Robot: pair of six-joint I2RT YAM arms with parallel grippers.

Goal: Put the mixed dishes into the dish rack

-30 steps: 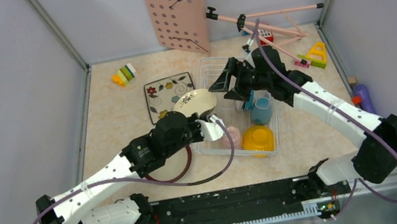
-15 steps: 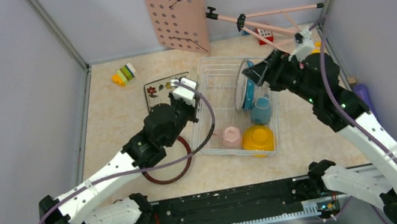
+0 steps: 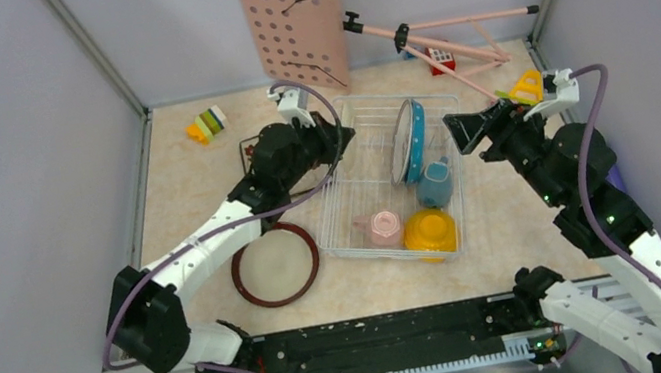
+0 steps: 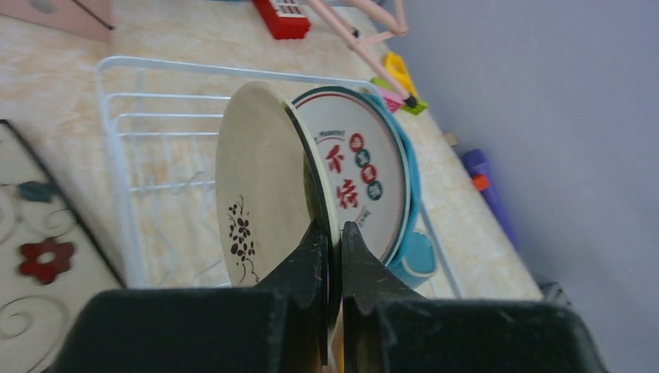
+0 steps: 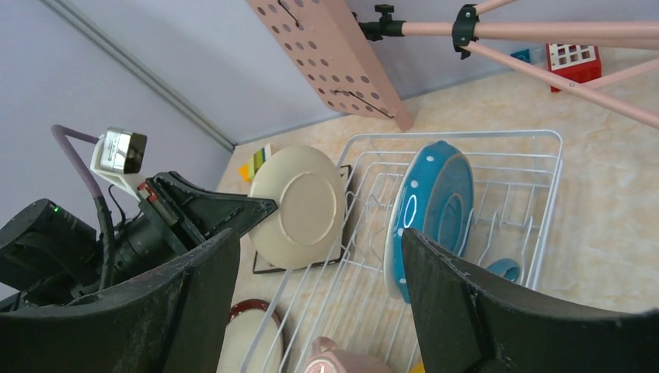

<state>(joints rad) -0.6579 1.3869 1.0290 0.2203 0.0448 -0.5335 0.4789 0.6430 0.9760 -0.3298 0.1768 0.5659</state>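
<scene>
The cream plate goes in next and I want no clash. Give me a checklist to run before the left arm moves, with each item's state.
1. Grip: ok. The left gripper pinches the cream plate at its rim, with the plate on edge.
2. Other arm clear: ok. The right gripper is open, off the right side of the rack.
3. Free slot: ok. Bare wires lie left of the white plate.
4. Gap to white plate: cannot tell. The two overlap in the left wrist view.
5. Cream plate past the rack's left wall: cannot tell.
</scene>
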